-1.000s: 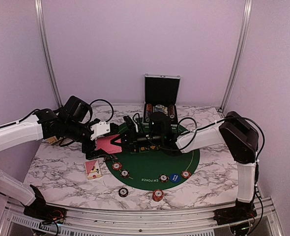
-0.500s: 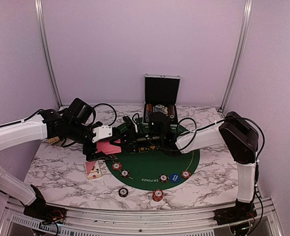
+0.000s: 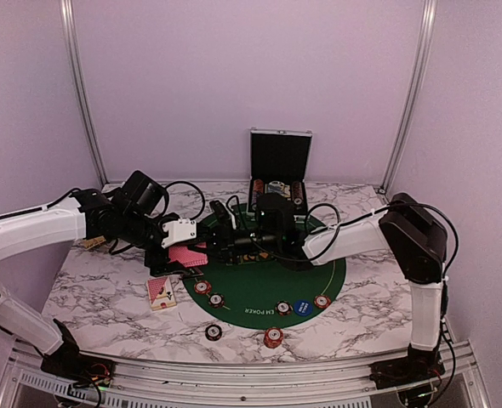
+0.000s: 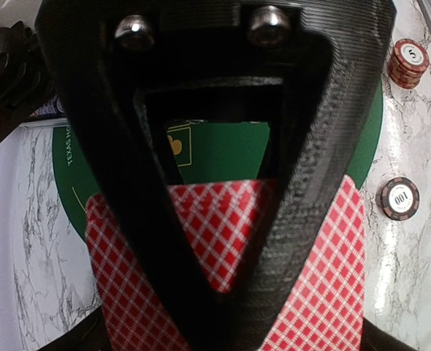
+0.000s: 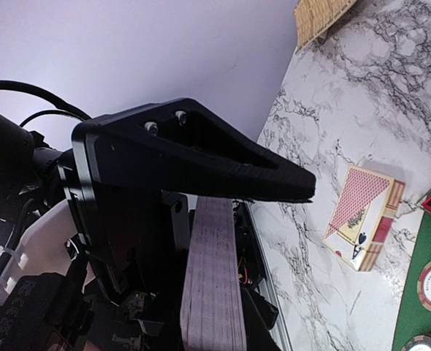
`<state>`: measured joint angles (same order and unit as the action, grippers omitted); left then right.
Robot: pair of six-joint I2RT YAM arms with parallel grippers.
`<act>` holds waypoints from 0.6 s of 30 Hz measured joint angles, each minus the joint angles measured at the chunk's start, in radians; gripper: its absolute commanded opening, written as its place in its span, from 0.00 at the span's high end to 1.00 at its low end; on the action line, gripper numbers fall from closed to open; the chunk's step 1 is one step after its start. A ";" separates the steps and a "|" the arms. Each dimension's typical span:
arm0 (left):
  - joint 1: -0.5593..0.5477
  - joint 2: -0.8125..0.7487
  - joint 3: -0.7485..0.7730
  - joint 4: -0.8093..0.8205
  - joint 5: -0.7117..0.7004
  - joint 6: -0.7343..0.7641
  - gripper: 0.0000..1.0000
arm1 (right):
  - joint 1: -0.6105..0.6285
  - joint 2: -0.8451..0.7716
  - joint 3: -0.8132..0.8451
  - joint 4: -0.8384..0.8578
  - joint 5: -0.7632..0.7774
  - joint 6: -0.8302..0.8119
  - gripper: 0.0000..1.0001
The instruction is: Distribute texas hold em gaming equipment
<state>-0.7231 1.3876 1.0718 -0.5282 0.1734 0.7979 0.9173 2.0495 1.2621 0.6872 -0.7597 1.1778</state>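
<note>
**1. Right hand.** You had the right hand [image 3: 219, 240] reaching leftward across the green felt mat [image 3: 264, 293], closed on a stack of red-backed playing cards [image 3: 189, 255]. In your right wrist view the stack [image 5: 212, 285] appeared edge-on, directly below the upper finger [image 5: 201, 157], and ran out of the bottom of the frame.

**2. Left hand.** The left hand [image 3: 173, 253] met the same stack from the opposite side, above the left rim of the mat. In your left wrist view one finger [image 4: 303, 183] crossed in front of the red diamond-patterned card back [image 4: 318, 292], which filled the lower half of the frame. This hand was open, not clamped.

**3. Items on the surface.**
- A card pack [image 3: 162, 291] lay flat on the marble surface [image 3: 106, 293], nearer to you than the left hand and apart from both hands.
- Poker chips [image 3: 202, 287] sat along the near rim of the mat, two at the left and two at the right.
- A blue marker disc [image 3: 302, 308] lay between the two right-hand chips.
- One further chip and a stack of chips lay off the mat, close to the near edge of the surface.
- An open chip case [image 3: 279, 174] stood behind the mat at the far edge.
</note>
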 measured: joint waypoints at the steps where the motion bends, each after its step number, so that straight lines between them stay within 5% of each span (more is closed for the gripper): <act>1: 0.000 0.003 0.000 0.000 -0.002 0.001 0.10 | 0.001 0.000 0.000 -0.001 0.000 0.000 1.00; 18: -0.003 0.019 0.015 -0.014 -0.009 0.014 0.42 | -0.001 0.008 0.016 -0.031 0.026 -0.018 0.95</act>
<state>-0.7265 1.4071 1.0866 -0.5419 0.1646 0.8120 0.9165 2.0579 1.2785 0.6567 -0.7341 1.1603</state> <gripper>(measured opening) 0.671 0.146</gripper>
